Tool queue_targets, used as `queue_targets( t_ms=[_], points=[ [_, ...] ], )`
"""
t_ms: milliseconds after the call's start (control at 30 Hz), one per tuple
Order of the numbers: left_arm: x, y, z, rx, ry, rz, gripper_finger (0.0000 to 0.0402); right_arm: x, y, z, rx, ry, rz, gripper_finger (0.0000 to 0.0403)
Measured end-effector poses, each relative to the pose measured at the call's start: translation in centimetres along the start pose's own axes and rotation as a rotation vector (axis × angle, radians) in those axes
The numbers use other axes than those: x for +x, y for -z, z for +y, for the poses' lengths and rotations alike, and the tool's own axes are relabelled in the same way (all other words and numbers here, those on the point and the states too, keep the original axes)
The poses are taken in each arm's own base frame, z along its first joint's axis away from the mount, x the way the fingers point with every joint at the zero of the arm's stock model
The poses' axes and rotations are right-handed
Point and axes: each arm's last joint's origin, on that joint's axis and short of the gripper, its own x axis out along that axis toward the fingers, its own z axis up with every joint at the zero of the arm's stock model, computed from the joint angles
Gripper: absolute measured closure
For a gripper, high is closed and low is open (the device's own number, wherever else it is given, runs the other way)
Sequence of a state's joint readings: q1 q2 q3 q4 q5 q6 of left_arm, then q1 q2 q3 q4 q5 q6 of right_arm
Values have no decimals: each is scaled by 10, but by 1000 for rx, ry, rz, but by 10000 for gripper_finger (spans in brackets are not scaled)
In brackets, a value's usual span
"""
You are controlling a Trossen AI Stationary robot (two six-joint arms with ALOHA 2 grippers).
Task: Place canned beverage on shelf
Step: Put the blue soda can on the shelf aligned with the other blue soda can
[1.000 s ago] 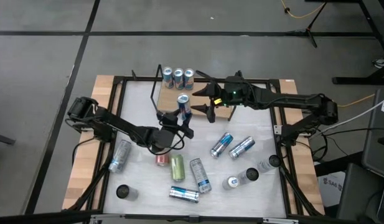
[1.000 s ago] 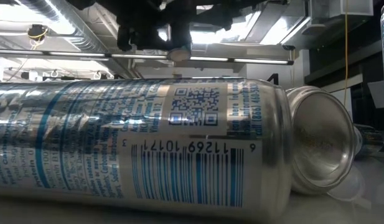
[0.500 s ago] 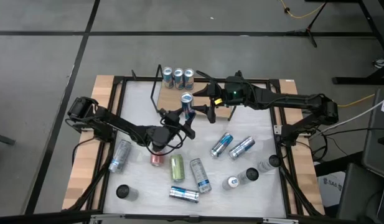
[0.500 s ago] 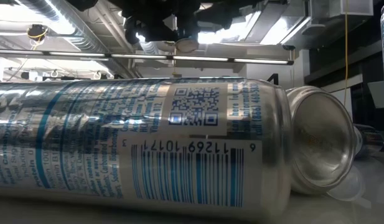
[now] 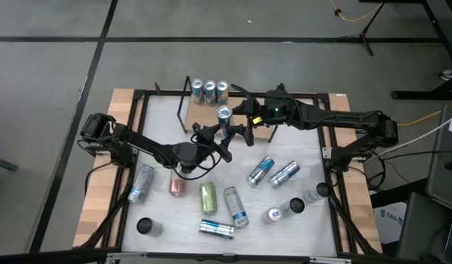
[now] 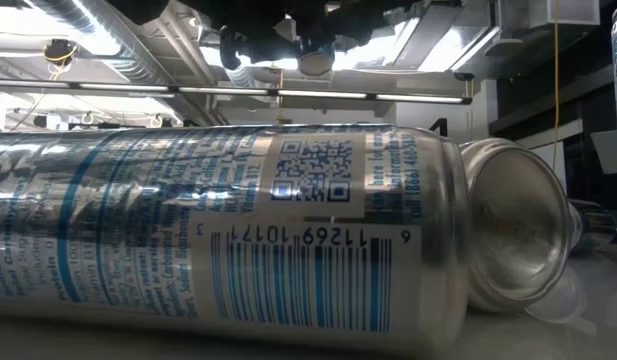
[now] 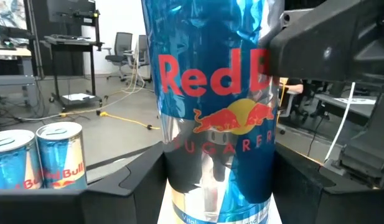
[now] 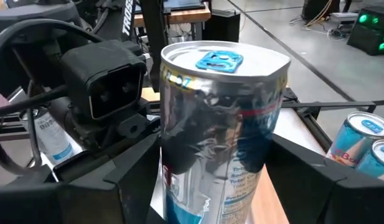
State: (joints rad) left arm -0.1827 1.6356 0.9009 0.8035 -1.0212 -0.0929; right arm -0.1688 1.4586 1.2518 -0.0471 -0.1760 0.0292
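left hand grips one can [image 5: 224, 116]; three cans [image 5: 209, 91] on shelf [image 5: 200, 116]

Both arms reach inward, left gripper [image 5: 224, 130] jaws clamped & right gripper [image 5: 236, 123] jaws open, meeting mid-table.

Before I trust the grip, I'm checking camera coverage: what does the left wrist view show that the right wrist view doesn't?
Only the left wrist view shows the Red Bull logo side of the held can. Only the right wrist view shows the can's top with its blue tab and the left arm's wrist camera behind it. Both show the same upright can between that arm's own dark fingers, the left and the right.
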Motion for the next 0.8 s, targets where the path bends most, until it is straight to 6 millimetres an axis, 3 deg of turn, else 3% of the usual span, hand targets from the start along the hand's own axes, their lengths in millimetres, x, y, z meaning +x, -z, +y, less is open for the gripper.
queue_targets(
  t_ms=[333,800],
  points=[
    [1,-2,1,-20,-2,-12,179,0,0,0,30,1,0,132],
    [1,-5,1,-59,-11,-33,179,19,10,-3,56,-22,9,132]
  ],
)
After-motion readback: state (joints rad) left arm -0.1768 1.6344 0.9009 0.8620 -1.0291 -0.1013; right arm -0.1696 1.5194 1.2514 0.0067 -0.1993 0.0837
